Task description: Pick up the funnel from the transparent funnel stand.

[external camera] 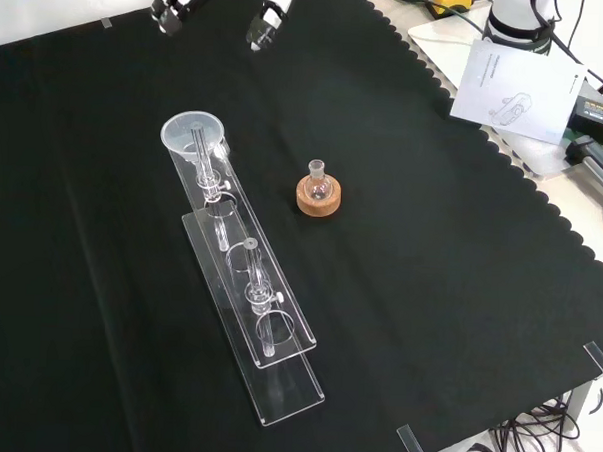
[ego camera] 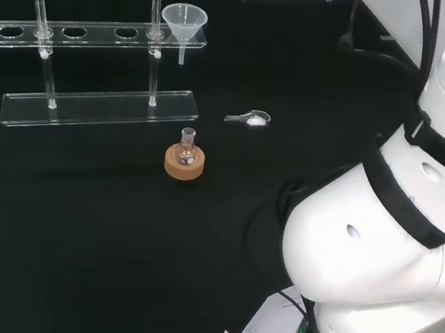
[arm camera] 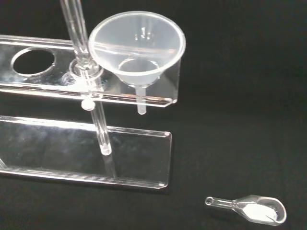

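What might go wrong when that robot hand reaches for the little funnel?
The funnel sits in the end hole of the clear stand, right beside an upright rod; the hand may bump the rod and shift the stand. A small scoop holding white powder lies nearby and might get knocked.

Head view: behind arm, high. Front view: opposite, looking down. Wrist view: close on funnel stand (arm camera: 86, 91); all three share it.

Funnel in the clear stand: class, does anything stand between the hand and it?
Nothing visible does. In the front view the hand hangs above bare cloth beyond the stand's end, and the funnel sits in the end hole nearest it. The stand's upright rod rises close beside the funnel. The flask stands off to the side.
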